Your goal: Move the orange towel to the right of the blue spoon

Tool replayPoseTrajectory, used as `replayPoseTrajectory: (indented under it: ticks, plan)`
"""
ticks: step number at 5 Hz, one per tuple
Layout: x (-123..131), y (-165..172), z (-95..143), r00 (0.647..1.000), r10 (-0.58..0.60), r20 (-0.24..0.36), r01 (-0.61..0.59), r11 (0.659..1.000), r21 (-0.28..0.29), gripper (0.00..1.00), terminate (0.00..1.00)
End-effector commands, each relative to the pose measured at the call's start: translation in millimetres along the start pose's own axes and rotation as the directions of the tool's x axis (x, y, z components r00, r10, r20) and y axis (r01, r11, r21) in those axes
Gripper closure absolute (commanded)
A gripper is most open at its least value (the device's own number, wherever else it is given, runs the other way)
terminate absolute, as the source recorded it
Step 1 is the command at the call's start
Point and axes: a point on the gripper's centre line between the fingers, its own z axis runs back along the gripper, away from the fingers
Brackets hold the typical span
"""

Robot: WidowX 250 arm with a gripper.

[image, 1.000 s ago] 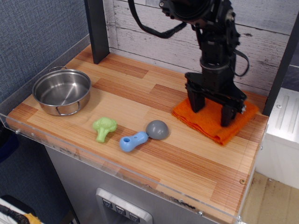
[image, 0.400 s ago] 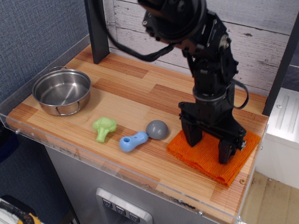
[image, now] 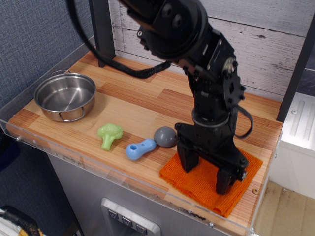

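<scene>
The black jaws of the gripper [image: 205, 173] stand wide apart, both tips pressed down onto the bright orange, ribbed, folded towel [image: 209, 180]; one tip meets the cloth near its left edge, the other near its right, and nothing is clamped between them. Above the jaws the bulky black robot arm [image: 197, 59] rises and leans toward the far left, with a black cable looping beside it.

The orange towel lies flat on the wooden striped worktop [image: 133, 105], at its near right part, with its near corner close to the worktop's clear plastic front edge. Just to the left of the towel sits the small blue spoon with a stubby light-blue handle and grey dome bowl [image: 150, 142]; the grey dome is just beside the towel's far-left edge, whether touching it or not cannot be told, and the handle points toward the near left. The towel is thus on the right of the spoon.

Further left, near the spoon's handle but apart from it, lies a green toy broccoli [image: 110, 134]. Well apart, at the far left of the worktop, stands a shiny round steel pot [image: 65, 96] with small handles, upright and open. Behind the worktop runs a whitewashed plank wall [image: 275, 44], and a dark post [image: 101, 29] stands at the far left corner.
</scene>
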Motion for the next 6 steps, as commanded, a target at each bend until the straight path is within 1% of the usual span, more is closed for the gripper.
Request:
replayPoseTrajectory:
  ticks: [1,2,3,4,5,6]
  plan:
    - [7,-1,27,0.997,0.023,0.068,-0.022,0.999,-0.023,0.00,0.00]
    - [24,-1,44,0.992,0.038,0.118,-0.040,0.999,0.012,0.00,0.00]
    - [44,-3,73,0.980,0.067,0.187,-0.068,0.998,0.001,0.00,0.00]
    - [53,-4,93,0.977,0.050,0.209,-0.046,0.999,-0.024,0.00,0.00]
    - [43,-2,111,0.974,0.074,0.215,-0.071,0.997,-0.018,0.00,0.00]
    - [33,-4,128,0.965,0.097,0.246,-0.092,0.995,-0.032,0.00,0.00]
